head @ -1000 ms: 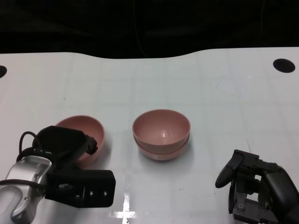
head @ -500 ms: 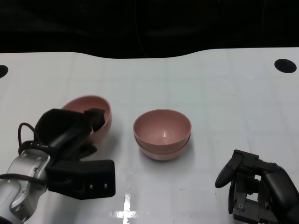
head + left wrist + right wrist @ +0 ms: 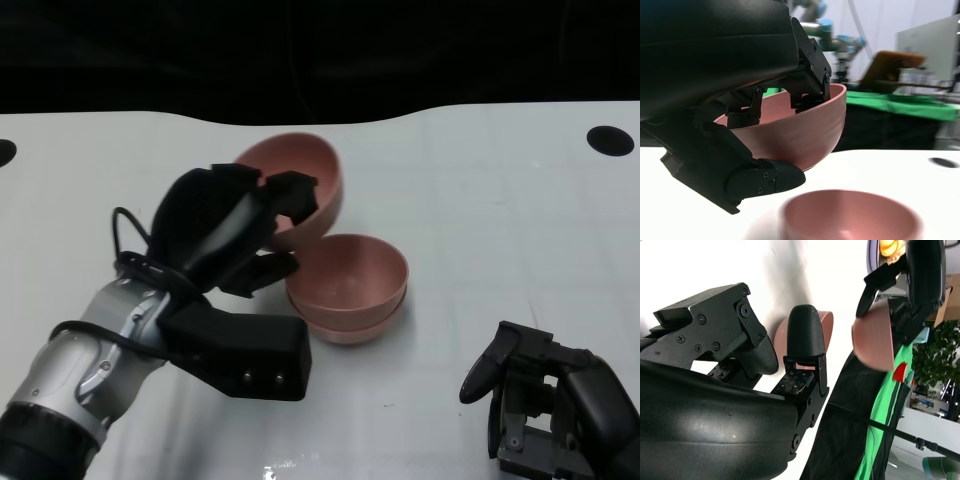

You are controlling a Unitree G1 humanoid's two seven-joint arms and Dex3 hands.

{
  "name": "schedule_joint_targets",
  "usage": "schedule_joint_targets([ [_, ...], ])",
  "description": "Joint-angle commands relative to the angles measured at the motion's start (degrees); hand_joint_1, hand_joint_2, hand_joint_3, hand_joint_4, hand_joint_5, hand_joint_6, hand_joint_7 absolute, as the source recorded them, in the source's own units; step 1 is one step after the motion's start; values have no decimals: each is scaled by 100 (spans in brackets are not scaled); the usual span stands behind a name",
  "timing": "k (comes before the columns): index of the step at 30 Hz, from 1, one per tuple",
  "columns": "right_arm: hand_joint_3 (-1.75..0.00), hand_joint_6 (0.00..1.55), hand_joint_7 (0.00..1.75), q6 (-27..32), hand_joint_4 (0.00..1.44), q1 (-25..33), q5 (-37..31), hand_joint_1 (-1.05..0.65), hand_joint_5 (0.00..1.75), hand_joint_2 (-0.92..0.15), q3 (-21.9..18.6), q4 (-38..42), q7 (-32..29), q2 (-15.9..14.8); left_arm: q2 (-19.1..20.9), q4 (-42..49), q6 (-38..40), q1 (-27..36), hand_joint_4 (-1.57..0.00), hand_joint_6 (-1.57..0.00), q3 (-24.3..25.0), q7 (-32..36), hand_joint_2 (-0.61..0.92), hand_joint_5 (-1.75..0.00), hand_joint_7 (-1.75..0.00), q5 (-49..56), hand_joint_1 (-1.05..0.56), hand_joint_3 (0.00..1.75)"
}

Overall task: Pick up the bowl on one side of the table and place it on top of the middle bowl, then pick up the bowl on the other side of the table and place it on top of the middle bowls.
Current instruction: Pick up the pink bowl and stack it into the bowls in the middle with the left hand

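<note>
Pink bowl lifted beside the stack.
The left robot hand pinches the tilted pink bowl above the table, just beside the stacked bowls; the right robot hand rests empty, fingers apart.

Head cam overhead, wrist cams close
</note>
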Motion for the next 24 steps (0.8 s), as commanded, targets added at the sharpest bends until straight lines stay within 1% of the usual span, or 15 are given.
schedule_joint_targets([
  [1,-153,82,147,9,90,34,-42,-3,175,-34,-11,-79,-7,-17,-53,217,-286,-233,-82,-85,-82,97,49,-173,-120,-109,-21,96],
  [4,-153,82,147,45,90,36,-49,-3,175,-34,8,-107,-9,-7,-149,495,-642,-405,-85,-88,-165,31,51,-172,-128,-226,-21,101],
  [7,-153,82,147,31,90,34,-27,-3,175,-34,21,-102,-8,12,-183,721,-804,-562,-84,-85,-261,-199,53,-171,-136,-295,-24,103],
  [14,-152,81,147,72,91,36,-33,-3,175,-35,22,-107,5,1,-198,946,-878,-759,-86,-84,-428,-790,50,-173,-141,-432,-23,103],
  [16,-152,81,147,90,91,36,-31,-3,175,-35,21,-117,6,2,-187,951,-849,-805,-87,-82,-469,-1014,50,-174,-147,-447,-22,104],
  [18,-152,81,147,113,91,37,-43,-4,175,-35,21,-133,1,-1,-182,950,-832,-837,-86,-81,-490,-1233,50,-175,-147,-473,-21,103],
  [19,-152,81,147,111,91,39,-39,-4,175,-35,21,-137,2,0,-176,940,-809,-850,-86,-81,-503,-1343,51,-174,-143,-475,-21,100],
  [21,-152,81,147,96,91,38,-25,-4,175,-35,19,-135,6,5,-172,910,-745,-859,-86,-85,-507,-1530,55,-169,-125,-497,-22,92],
  [22,-152,81,147,89,91,36,-19,-3,175,-35,18,-132,9,7,-171,897,-730,-858,-85,-88,-502,-1578,58,-159,-106,-498,-22,84],
  [23,-152,81,147,86,91,31,-12,-3,175,-35,18,-126,11,10,-167,899,-736,-862,-84,-90,-501,-1620,59,-155,-98,-499,-22,80],
  [24,-152,81,147,87,91,26,-20,-3,175,-35,20,-123,7,10,-157,905,-757,-870,-80,-89,-506,-1651,63,-147,-83,-490,-24,70],
])
